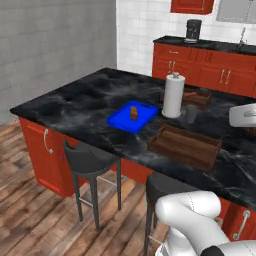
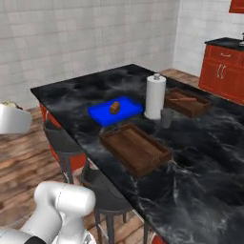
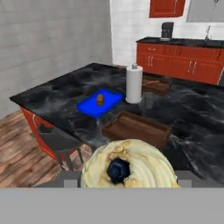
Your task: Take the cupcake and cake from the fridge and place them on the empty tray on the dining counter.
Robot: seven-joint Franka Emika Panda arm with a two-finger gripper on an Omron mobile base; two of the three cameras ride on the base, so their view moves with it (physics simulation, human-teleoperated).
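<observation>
Cream-topped cupcake clamped in gripper, carried toward counter.
Fingers pinch its sides to keep it upright; tray at 12 o'clock beyond it, bare, ready for drop.

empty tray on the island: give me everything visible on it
The empty tray is a dark brown, wood-looking rectangle with a low raised rim and nothing inside. It lies flat on the black marble dining counter near the stool-side edge, apart from the blue tray and the paper towel roll. Nothing touches it but the counter.
</observation>
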